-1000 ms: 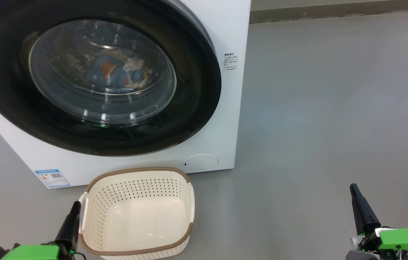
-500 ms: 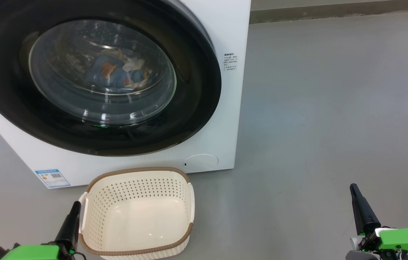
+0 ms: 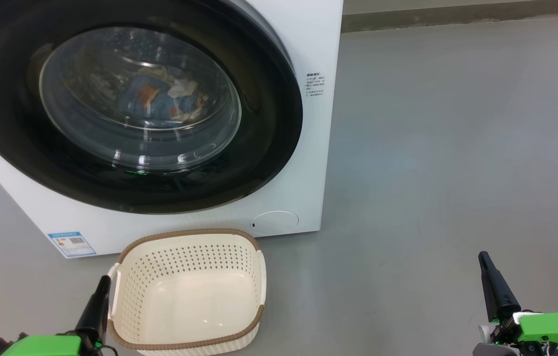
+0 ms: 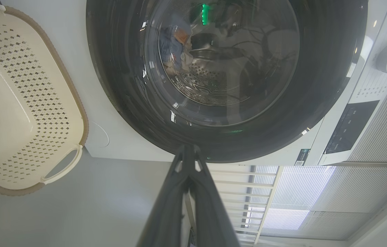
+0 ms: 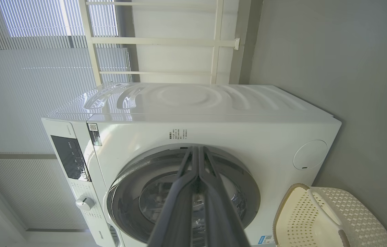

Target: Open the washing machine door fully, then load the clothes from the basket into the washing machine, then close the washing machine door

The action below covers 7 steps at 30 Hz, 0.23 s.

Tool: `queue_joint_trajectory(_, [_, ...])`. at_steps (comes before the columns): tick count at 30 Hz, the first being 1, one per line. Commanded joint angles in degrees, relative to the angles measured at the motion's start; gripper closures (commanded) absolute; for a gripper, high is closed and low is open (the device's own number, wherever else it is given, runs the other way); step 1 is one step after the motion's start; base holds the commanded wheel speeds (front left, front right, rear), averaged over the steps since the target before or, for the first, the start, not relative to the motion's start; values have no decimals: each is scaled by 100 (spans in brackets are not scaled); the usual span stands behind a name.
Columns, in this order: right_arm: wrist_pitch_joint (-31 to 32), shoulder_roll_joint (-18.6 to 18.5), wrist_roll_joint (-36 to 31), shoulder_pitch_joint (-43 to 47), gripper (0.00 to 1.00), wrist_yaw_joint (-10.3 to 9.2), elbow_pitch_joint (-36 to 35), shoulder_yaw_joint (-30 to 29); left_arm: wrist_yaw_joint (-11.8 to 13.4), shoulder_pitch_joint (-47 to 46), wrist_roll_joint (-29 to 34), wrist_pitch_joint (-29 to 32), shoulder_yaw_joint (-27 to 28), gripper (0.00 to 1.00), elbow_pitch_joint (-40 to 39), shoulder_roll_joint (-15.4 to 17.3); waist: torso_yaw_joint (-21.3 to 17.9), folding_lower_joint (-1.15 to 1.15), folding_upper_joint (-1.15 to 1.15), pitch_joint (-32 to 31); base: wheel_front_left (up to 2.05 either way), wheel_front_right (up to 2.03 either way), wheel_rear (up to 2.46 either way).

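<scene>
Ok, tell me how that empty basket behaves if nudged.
The basket looks light: thin perforated plastic, nothing inside, so it would probably slide on the smooth floor. Low and wide, it seems unlikely to tip. Its walls may flex.

No visible change since a second ago — nothing has moved.

The washer point(image 3: 318, 39) runs off the head view's top and left edges, taking the upper rim of the door point(image 3: 271, 123). The clothes point(image 3: 160, 96) inside are dim under reflections. Print on the small label point(image 3: 315, 85) and the blue label point(image 3: 71, 244) is too small to read. The bottom edge cuts the near wall of the basket point(image 3: 187, 231). In the right wrist view, the right gripper point(image 5: 197, 149) covers the door's middle.
</scene>
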Motion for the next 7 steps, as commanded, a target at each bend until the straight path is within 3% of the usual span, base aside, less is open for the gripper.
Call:
queue_joint_trajectory(1, [43, -43, 22, -227, 100, -6, -153, 137, -17, -237, -46, 13, 197, 100, -112, 61, 0, 0, 0, 0, 0, 0, 0])
queue_joint_trajectory(7, [43, -43, 22, -227, 100, -6, -153, 137, -17, -237, -46, 13, 197, 100, -112, 61, 0, 0, 0, 0, 0, 0, 0])
